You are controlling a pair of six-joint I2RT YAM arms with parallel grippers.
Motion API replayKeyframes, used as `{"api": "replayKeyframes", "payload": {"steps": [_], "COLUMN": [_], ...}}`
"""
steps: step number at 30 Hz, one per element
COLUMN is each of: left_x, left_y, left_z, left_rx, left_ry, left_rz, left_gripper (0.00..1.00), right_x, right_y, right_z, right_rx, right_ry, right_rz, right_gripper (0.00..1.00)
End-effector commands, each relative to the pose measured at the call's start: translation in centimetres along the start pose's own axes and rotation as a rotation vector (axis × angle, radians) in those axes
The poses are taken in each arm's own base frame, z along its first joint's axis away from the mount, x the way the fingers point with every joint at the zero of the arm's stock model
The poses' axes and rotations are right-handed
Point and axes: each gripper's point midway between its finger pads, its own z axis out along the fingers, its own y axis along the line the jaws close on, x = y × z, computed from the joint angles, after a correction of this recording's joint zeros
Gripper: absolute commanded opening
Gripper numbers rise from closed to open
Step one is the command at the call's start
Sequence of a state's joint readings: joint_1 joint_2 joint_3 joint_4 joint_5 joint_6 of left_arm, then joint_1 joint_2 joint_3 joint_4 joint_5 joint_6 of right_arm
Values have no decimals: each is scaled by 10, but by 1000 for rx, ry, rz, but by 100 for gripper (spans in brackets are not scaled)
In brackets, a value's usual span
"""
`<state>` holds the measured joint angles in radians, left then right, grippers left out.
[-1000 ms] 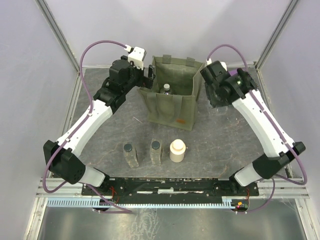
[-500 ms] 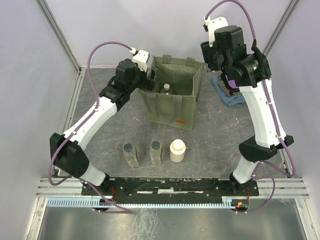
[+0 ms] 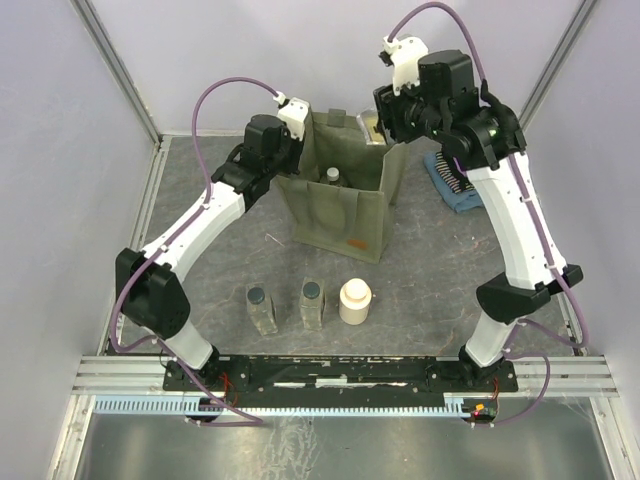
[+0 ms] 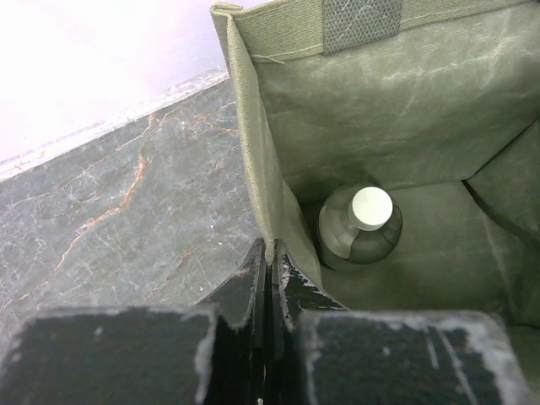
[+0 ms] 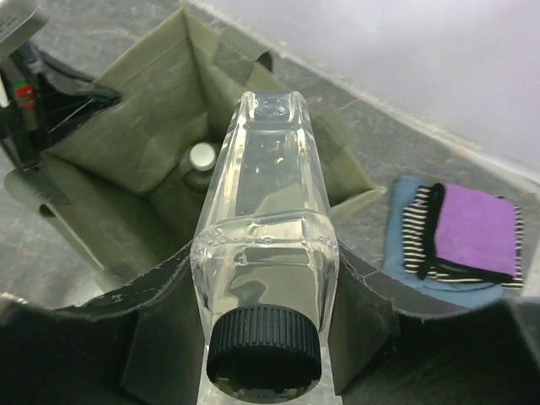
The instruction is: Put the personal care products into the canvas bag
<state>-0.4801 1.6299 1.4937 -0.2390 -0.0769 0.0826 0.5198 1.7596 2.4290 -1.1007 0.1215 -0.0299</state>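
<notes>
The olive canvas bag point(image 3: 345, 205) stands open at the table's middle back. A round white-capped bottle point(image 4: 361, 224) stands inside it. My left gripper point(image 4: 270, 246) is shut on the bag's left wall at the rim point(image 3: 292, 152). My right gripper point(image 5: 264, 283) is shut on a clear rectangular bottle point(image 5: 266, 169), dark cap toward the camera, held above the bag's right rear corner point(image 3: 372, 126). Two more clear bottles point(image 3: 261, 308) point(image 3: 313, 303) and a cream-white jar point(image 3: 355, 301) stand in a row on the table in front of the bag.
A folded blue, striped and purple cloth point(image 3: 455, 185) point(image 5: 464, 229) lies on the table to the right of the bag. Frame posts and light walls close in the back and sides.
My right arm rose and swung left with the clear bottle, from beside the bag to above its right rear corner. My left gripper moved onto the bag's left rim and shut on it.
</notes>
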Motion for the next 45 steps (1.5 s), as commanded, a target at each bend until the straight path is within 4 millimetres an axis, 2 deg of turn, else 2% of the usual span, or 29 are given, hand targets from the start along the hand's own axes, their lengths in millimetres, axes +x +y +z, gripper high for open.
{"api": "replayKeyframes", "payload": {"steps": [1, 5, 9, 14, 22, 28, 41, 45], "left_x": [-32, -33, -33, -34, -40, -43, -44, -48], "left_y": [1, -4, -6, -10, -12, -14, -14, -14], "left_z": [0, 2, 3, 6, 7, 8, 13, 14], "left_rx": [6, 29, 40, 59, 73, 78, 74, 70], "left_ry": [-84, -91, -95, -96, -110, -115, -116, -123], "left_rz": [24, 6, 3, 1, -4, -7, -7, -7], "left_gripper": [3, 3, 3, 3, 3, 3, 3, 3], "right_x": [-32, -14, 11, 35, 77, 107, 175, 193], "right_y": [24, 37, 39, 32, 14, 12, 29, 31], "right_z": [0, 18, 35, 54, 89, 110, 162, 171], "right_rx": [-112, -141, -119, -45, 101, 133, 30, 16], "right_ry": [-135, -65, 41, 153, 308, 408, 553, 589], "right_rz": [69, 91, 120, 149, 99, 68, 26, 1], "right_gripper": [0, 0, 0, 0, 0, 0, 0, 0]}}
